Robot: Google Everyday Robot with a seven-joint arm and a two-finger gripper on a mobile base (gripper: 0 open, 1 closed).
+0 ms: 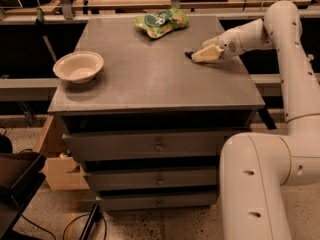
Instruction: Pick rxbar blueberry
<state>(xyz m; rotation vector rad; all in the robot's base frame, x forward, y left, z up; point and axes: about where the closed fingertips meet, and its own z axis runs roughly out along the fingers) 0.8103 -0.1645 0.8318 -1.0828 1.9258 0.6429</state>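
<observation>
My gripper (pixel 204 55) is low over the right side of the grey cabinet top (pixel 150 79), at the end of the white arm that reaches in from the right. A small dark end of the rxbar blueberry (pixel 189 54) shows just left of the gripper's tip, lying on the top. The rest of the bar is hidden under the gripper.
A puffy green snack bag (pixel 161 22) lies at the back middle of the top. A cream bowl (pixel 78 66) stands near the left edge. The cabinet has drawers below. The robot's white upper arm is at the front right. A cardboard box (pixel 60 169) sits on the floor at the left.
</observation>
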